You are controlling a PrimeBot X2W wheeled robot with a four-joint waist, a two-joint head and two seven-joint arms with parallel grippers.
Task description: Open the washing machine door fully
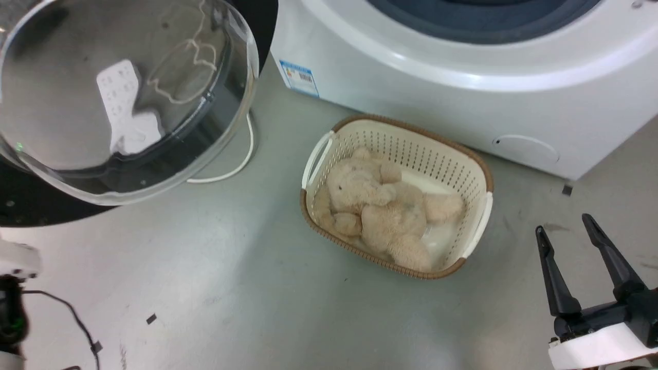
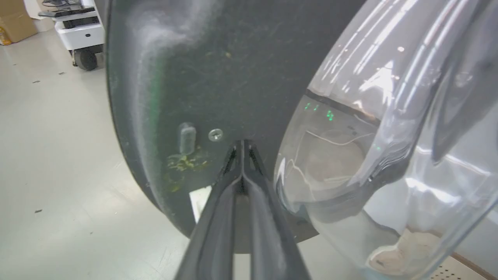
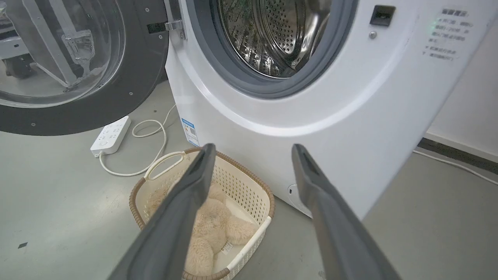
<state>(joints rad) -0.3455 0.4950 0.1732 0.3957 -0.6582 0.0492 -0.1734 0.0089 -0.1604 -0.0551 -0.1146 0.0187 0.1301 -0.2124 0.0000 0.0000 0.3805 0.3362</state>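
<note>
The washing machine door [image 1: 36,208] hangs swung out at the upper left, its clear glass bowl [image 1: 123,103] bulging toward me. In the left wrist view my left gripper [image 2: 242,146] is shut, its tips resting against the door's black inner rim [image 2: 194,70] beside a screw, with nothing between the fingers. The right wrist view shows the door [image 3: 116,97] standing open on its silver hinge [image 3: 174,26], left of the white washing machine [image 3: 311,116] and its steel drum [image 3: 272,35]. My right gripper [image 1: 562,223] is open and empty at the lower right, apart from the washing machine [image 1: 462,92].
A cream laundry basket [image 1: 478,169] holding a beige teddy bear [image 1: 380,205] sits on the floor before the machine. A white power strip [image 3: 111,135] and its cable lie under the door. A wheeled cart [image 2: 79,35] and a cardboard box [image 2: 11,19] stand farther off.
</note>
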